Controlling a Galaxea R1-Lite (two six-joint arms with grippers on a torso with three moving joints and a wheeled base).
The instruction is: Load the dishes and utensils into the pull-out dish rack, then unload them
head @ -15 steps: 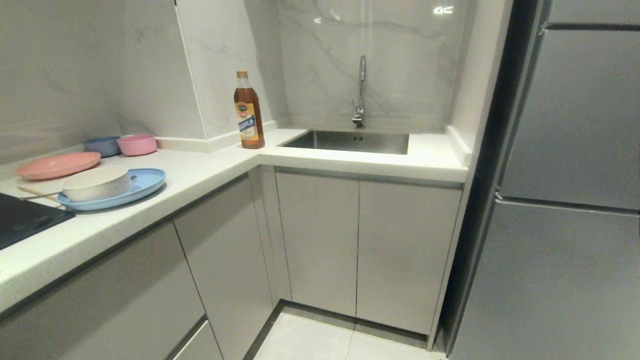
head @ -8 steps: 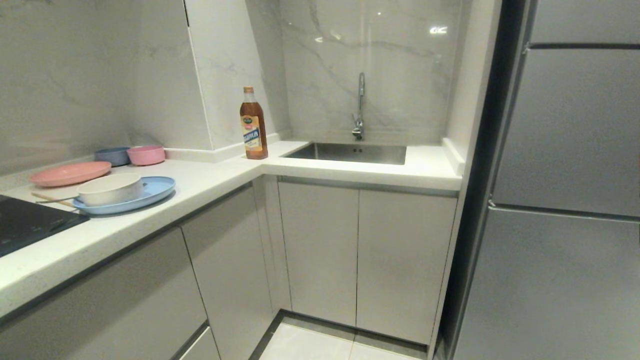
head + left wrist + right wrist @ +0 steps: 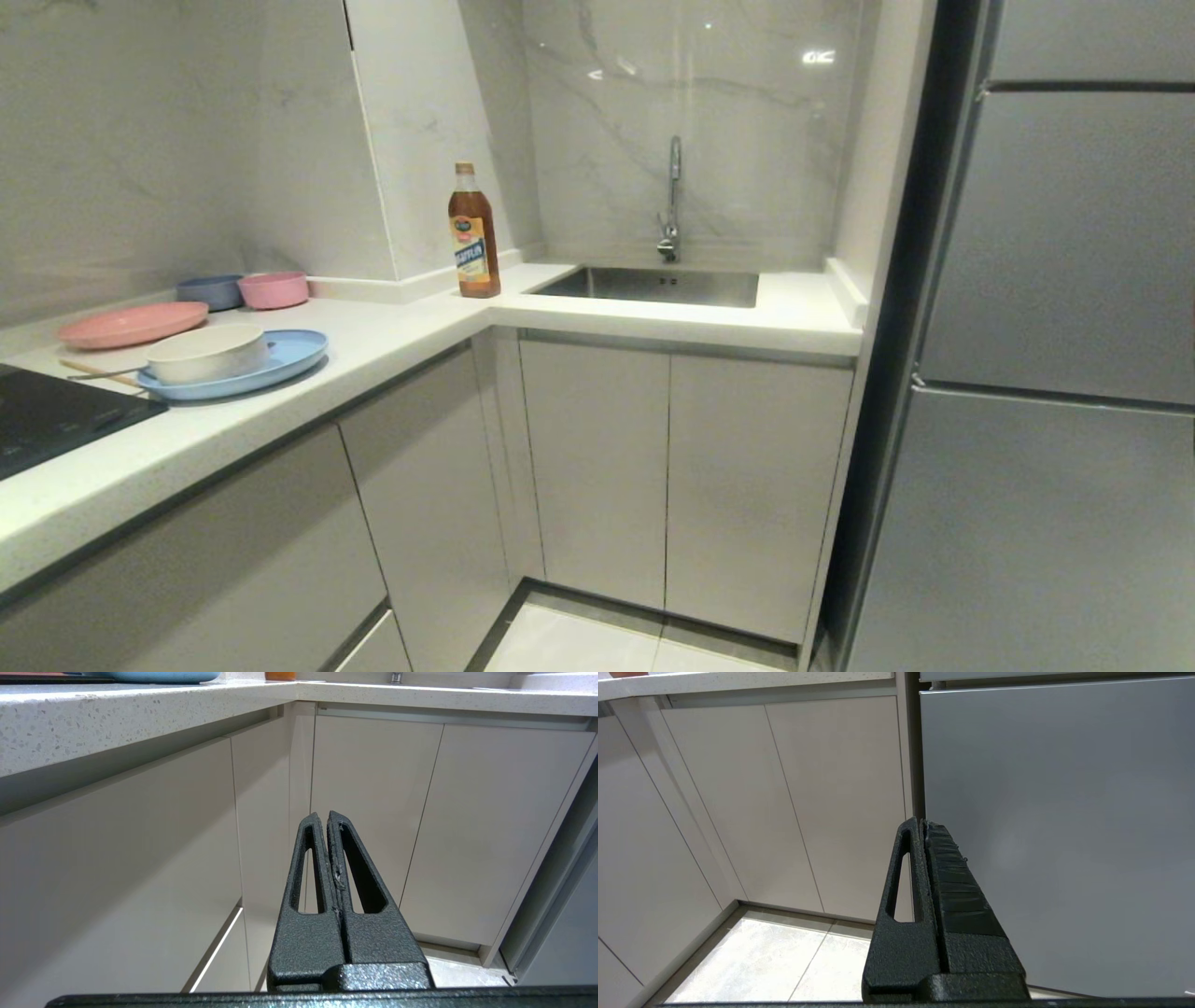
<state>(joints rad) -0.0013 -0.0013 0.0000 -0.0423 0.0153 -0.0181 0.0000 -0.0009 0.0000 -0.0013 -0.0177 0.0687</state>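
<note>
Kitchen corner, dishes on the white worktop [image 3: 392, 341] at left of frame.
The cream bowl [image 3: 207, 353] sits on the light-blue plate [image 3: 289, 355]; spoon [image 3: 110, 375] and chopsticks [image 3: 84, 368] lie just left. Left claw [image 3: 323, 816] and right claw [image 3: 920, 823] are both closed, empty, facing the low cabinets.

The white speckled L-shaped bench [image 3: 392, 341] is carrying a light-blue plate [image 3: 289, 359], a pink plate [image 3: 131, 324], two small bowls [image 3: 271, 289] and a black cooktop [image 3: 47, 415]. Chopsticks [image 3: 84, 369] and a spoon [image 3: 117, 374] are lying beside the blue plate. An amber bottle [image 3: 473, 233] is standing at the corner, near the sink [image 3: 653, 287].
</note>
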